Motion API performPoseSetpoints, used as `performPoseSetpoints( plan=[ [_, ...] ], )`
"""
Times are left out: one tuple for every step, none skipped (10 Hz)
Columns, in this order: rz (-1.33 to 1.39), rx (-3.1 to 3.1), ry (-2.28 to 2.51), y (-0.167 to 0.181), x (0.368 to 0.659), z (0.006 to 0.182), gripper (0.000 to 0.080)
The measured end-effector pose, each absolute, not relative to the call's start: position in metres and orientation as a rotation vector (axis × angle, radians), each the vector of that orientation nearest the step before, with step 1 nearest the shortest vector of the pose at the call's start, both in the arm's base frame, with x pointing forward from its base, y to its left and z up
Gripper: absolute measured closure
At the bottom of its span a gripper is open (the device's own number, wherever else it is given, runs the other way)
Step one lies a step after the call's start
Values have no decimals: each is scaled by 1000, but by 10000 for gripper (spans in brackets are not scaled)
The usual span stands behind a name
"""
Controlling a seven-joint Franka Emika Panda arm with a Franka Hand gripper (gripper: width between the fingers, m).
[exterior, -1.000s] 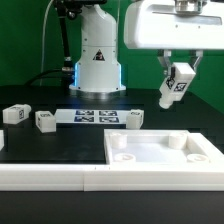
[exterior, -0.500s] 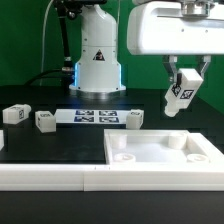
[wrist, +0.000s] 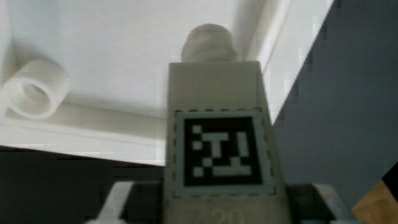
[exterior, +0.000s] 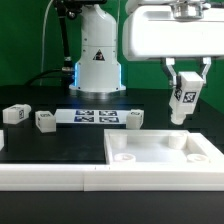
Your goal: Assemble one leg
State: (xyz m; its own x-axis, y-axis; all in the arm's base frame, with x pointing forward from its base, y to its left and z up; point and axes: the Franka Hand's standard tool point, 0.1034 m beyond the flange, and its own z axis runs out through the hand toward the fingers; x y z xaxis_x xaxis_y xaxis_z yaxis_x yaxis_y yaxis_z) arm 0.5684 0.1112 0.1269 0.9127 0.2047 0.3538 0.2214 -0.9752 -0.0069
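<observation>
My gripper is shut on a leg, a small white post with a black-and-white tag on its face. The leg hangs nearly upright in the air above the far right corner of the large white tray-like piece. In the wrist view the leg fills the middle, its tag facing the camera, its rounded tip over the tray-like piece's inner floor. A round raised corner hole of that piece shows beside it. My fingers press the leg from both sides.
Three more legs lie on the black table: one and another at the exterior view's left, one behind the tray-like piece. The marker board lies between them. The robot base stands at the back.
My gripper has moved toward the exterior view's right with the leg in it. The leg has turned from tilted to nearly upright.
</observation>
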Motion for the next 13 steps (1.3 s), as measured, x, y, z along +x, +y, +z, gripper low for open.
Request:
performPoseSetpoints(
  plan=[
    [-618,-3011,-339,110,575,129,508],
    [-617,-3010,-339,112,580,129,508],
    [-637,-3002,-348,116,590,131,508],
    [-656,-2997,-363,117,598,131,508],
    [-658,-2996,-364,117,596,130,508],
    [-698,-2986,-367,117,597,131,508],
    [-709,-2983,-369,117,598,131,508],
    [-812,-2952,-376,118,601,132,508],
    [-862,-2936,-391,118,604,125,508],
    [-844,-2942,-392,118,605,122,508],
    [-851,-2940,-396,118,609,122,508],
    [-854,-2941,-403,117,612,121,508],
    [-855,-2943,-414,116,615,118,508]
  ],
)
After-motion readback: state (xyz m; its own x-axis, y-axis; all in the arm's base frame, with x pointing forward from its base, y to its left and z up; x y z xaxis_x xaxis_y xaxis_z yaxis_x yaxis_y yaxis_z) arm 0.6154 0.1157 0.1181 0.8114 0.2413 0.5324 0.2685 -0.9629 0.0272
